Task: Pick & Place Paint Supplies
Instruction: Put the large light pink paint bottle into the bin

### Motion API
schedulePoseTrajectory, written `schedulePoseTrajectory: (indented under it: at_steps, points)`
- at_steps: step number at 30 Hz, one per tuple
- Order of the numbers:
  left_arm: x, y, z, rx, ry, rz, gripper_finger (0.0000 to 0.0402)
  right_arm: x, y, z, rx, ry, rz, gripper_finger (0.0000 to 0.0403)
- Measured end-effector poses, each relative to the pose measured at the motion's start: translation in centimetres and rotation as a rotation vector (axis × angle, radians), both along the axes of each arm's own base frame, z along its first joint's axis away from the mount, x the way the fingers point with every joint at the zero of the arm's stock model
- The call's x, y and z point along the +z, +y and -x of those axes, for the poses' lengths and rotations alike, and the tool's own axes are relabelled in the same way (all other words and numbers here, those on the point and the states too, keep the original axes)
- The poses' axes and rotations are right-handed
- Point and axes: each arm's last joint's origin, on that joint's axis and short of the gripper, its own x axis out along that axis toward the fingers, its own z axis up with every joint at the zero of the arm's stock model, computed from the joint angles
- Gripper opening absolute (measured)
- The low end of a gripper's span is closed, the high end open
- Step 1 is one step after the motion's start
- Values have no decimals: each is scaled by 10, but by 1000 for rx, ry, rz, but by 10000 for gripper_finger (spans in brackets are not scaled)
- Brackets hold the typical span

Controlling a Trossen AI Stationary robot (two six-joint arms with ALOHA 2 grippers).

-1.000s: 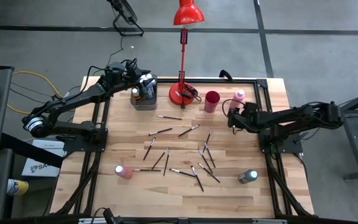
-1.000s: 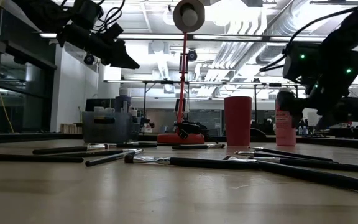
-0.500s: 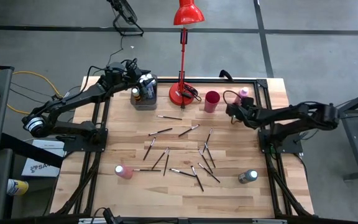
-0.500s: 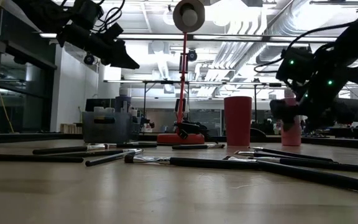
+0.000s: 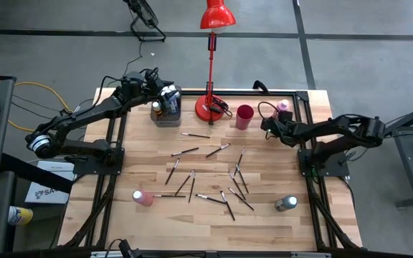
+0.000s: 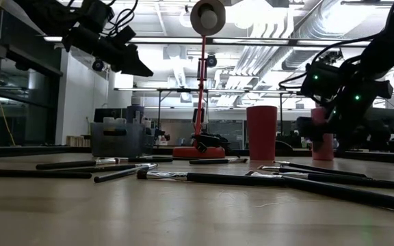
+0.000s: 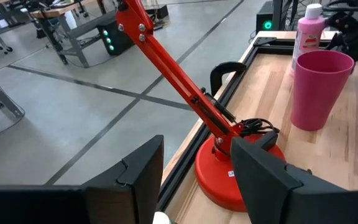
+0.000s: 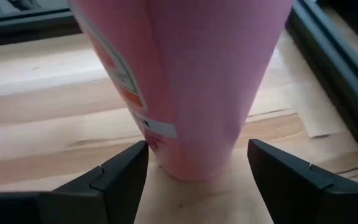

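A pink paint bottle (image 5: 283,107) with a white cap stands upright on its base at the table's far right corner. My right gripper (image 5: 275,120) is low beside it, open. Its fingers stand on either side of the bottle's base (image 8: 185,168), and I see no touch. My left gripper (image 5: 165,94) hangs open above the translucent grey bin (image 5: 167,109) at the far left; bottles stand in the bin. Several dark-handled brushes (image 5: 214,179) lie scattered mid-table. A pink bottle (image 5: 143,198) is at the near left and a grey-green one (image 5: 287,203) at the near right.
The dark red cup (image 5: 244,116) stands just left of the pink bottle. The red lamp's base (image 5: 210,107) sits between the cup and the bin, and its arm (image 7: 173,68) rises in front of my left gripper. A black frame rail (image 8: 334,68) runs behind the bottle.
My right gripper has swung toward the table's far edge and sunk a little, closing in on the pink bottle at the far right corner, with its wrist turning. Its fingers have stayed open. My left arm has kept still.
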Motion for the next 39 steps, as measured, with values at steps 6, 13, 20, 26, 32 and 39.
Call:
schedulePoseTrajectory:
  at_steps: [6,13,20,26,32,39]
  points:
    - [0,0,0,0,1,1,184,2,-8,4,-61,-10,38,268]
    - [0,0,0,0,2,2,184,2,-14,7,-93,-18,35,236]
    - [0,0,0,0,2,2,184,2,-15,8,-100,-18,35,175]
    - [0,0,0,0,2,2,184,2,-15,7,-87,-33,17,171]
    - [0,0,0,0,2,2,184,3,-15,4,-12,-43,-22,160]
    - [0,0,0,-11,0,3,184,6,-12,-4,92,-94,-54,151]
